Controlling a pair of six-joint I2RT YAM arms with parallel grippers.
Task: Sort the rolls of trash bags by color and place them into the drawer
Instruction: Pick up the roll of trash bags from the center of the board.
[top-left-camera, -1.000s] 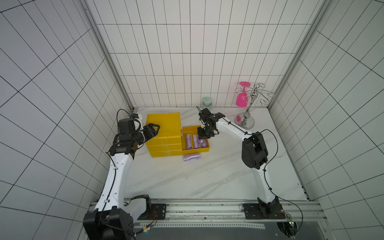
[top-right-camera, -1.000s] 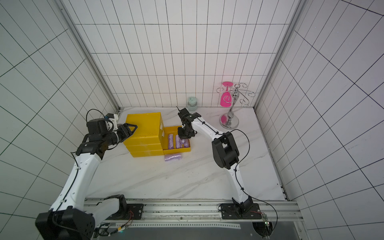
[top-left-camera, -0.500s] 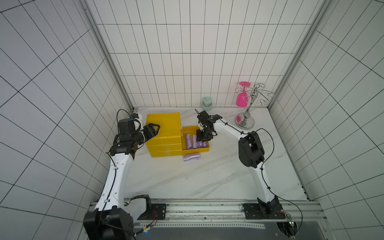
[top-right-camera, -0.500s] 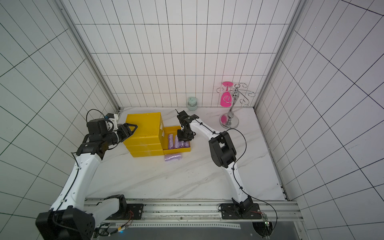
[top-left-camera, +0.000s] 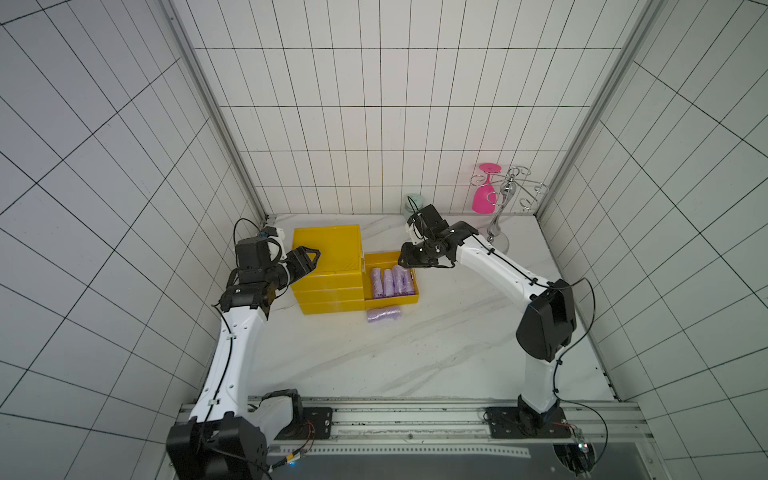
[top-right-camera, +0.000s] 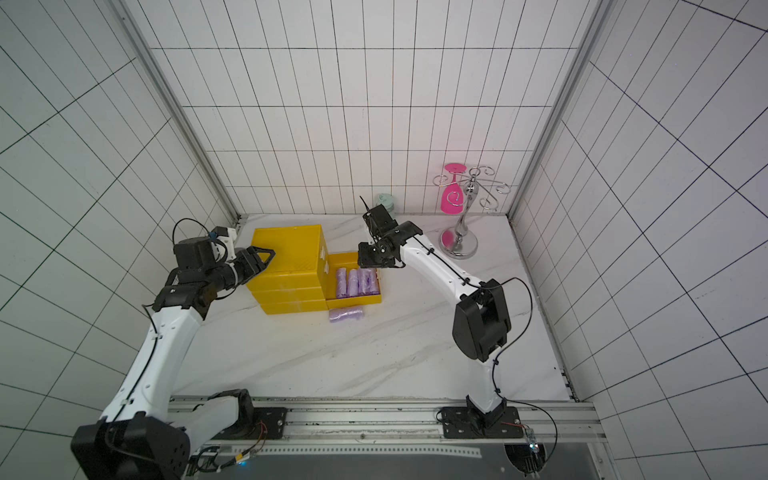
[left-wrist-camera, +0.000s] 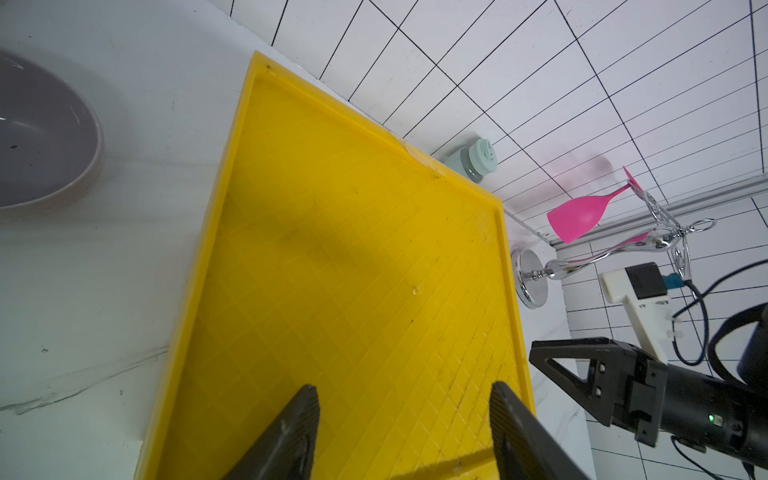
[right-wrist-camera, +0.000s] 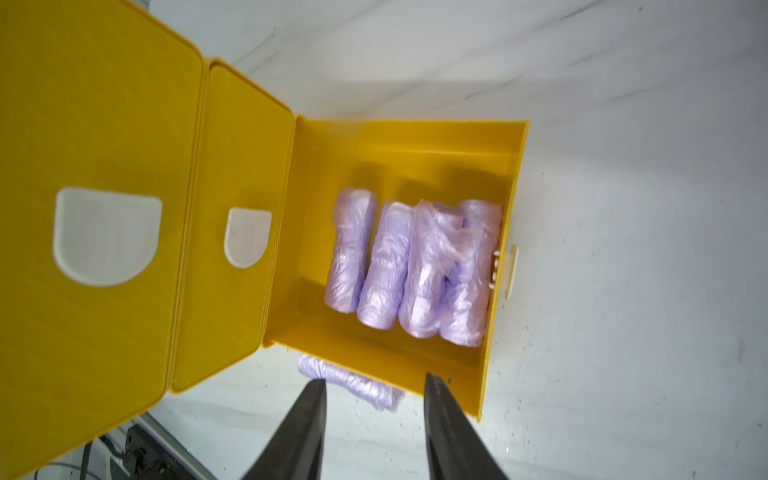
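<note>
Several lilac rolls of trash bags lie side by side in the pulled-out bottom drawer of the yellow cabinet, and they show in both top views. One more lilac roll lies on the table just in front of that drawer. My right gripper hovers above the drawer's far end, open and empty. My left gripper stands open over the cabinet's top, holding nothing.
A lilac bowl sits beside the cabinet near the left wall. At the back stand a pale green jar and a chrome glass rack with a pink glass hanging from it. White marble table stretches in front.
My right gripper has opened above the drawer, and that arm's elbow has swung out towards the front right. The left arm has not moved.
</note>
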